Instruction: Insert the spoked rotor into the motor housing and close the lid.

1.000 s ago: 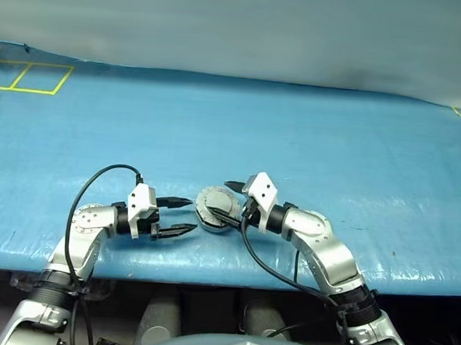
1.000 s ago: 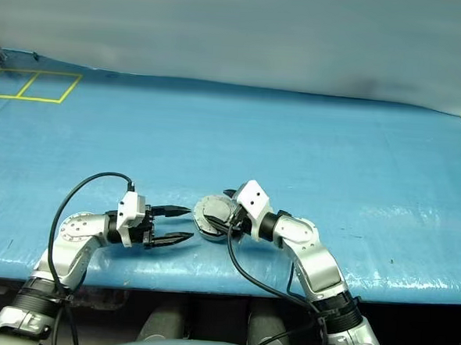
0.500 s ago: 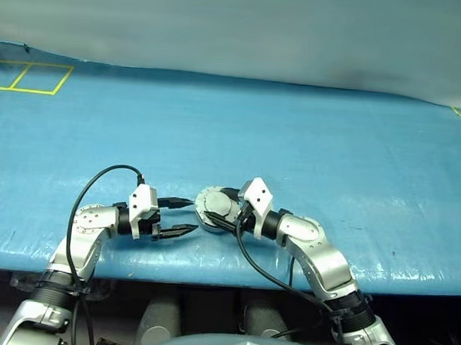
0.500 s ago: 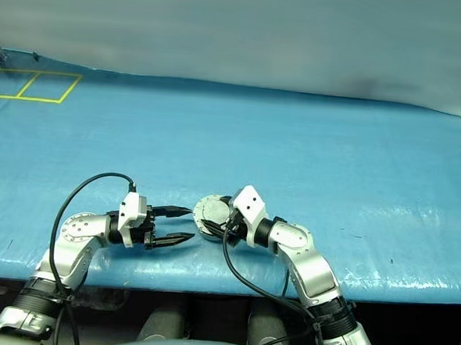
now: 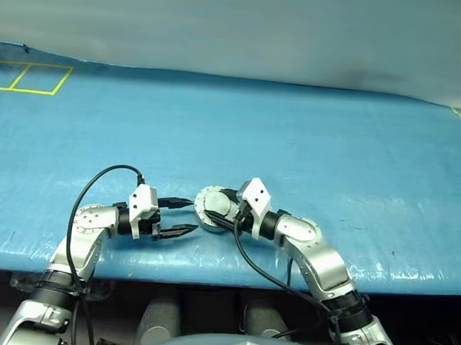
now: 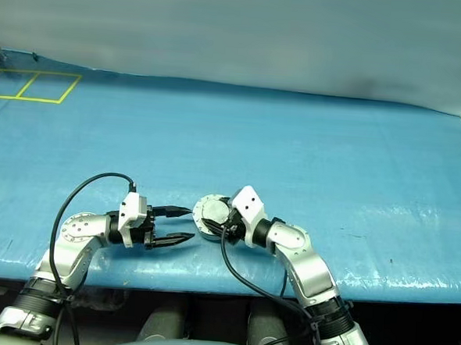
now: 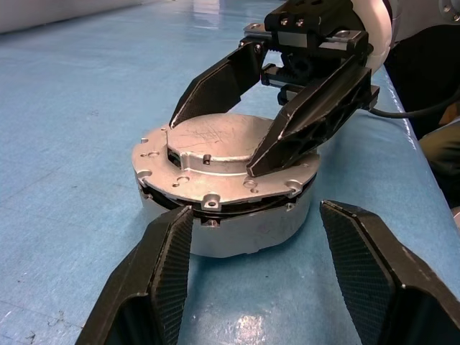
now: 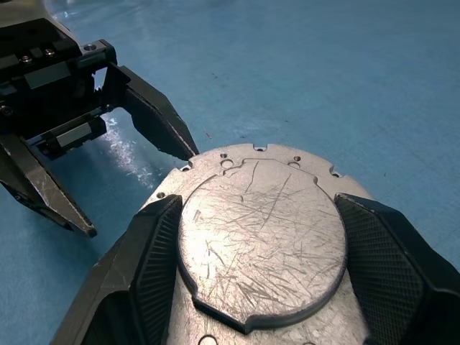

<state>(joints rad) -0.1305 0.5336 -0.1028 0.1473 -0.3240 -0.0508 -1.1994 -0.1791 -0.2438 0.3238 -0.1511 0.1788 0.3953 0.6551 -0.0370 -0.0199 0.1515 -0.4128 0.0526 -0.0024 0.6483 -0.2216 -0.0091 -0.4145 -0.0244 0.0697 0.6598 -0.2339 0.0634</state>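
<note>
The motor housing [image 7: 237, 226] is sitting near the bench's front edge, lid [image 8: 259, 237] up. The right hand [image 7: 248, 118] is straddling the lid's raised circle, fingers spread; press squarely (the seam looks slightly gapped). The left hand [image 5: 182, 217] is waiting spread, just beside.

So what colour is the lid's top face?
Scratched silver-grey metal; the lid shows best in the right wrist view.
</note>
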